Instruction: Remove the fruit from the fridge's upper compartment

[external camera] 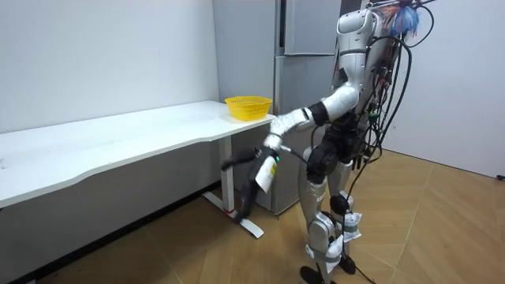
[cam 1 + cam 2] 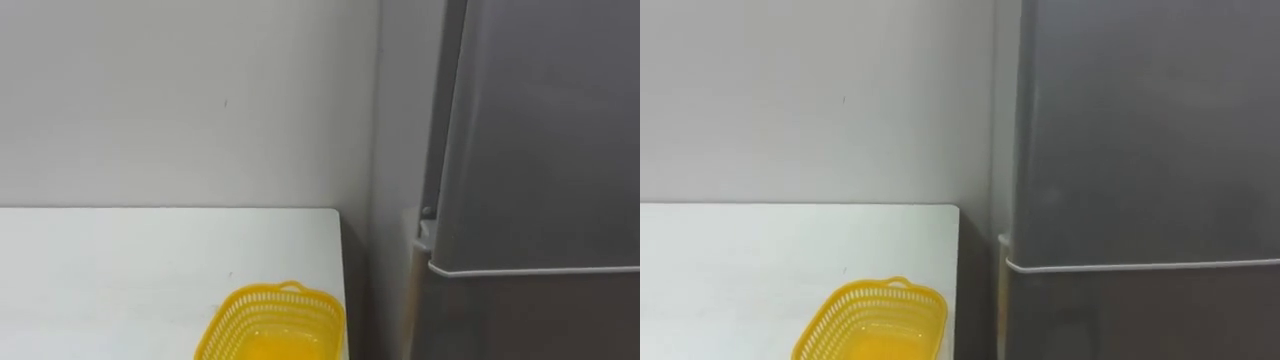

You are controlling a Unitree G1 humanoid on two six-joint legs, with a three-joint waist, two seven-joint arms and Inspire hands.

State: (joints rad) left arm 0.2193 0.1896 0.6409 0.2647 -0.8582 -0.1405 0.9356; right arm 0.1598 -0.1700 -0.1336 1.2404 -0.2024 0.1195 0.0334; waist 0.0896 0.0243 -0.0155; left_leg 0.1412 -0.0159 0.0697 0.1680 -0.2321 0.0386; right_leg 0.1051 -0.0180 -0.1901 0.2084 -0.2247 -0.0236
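Note:
The grey fridge (image 2: 540, 130) fills the right of the eye views, and its upper door (image 2: 1140, 130) is closed. A light seam (image 2: 1140, 266) separates it from the lower door. In the room view I stand facing the fridge (image 1: 304, 28) at the end of the white table. My left arm reaches down toward the room view's left, with its dark hand (image 1: 246, 162) below the table's edge. Something white with a green spot (image 1: 267, 175) sits at that hand; I cannot tell whether it is held.
A yellow mesh basket (image 2: 275, 325) stands on the white table (image 2: 120, 270) near its right end, close to the fridge. A plain wall runs behind the table. In the room view, wooden floor (image 1: 442, 229) lies open behind me.

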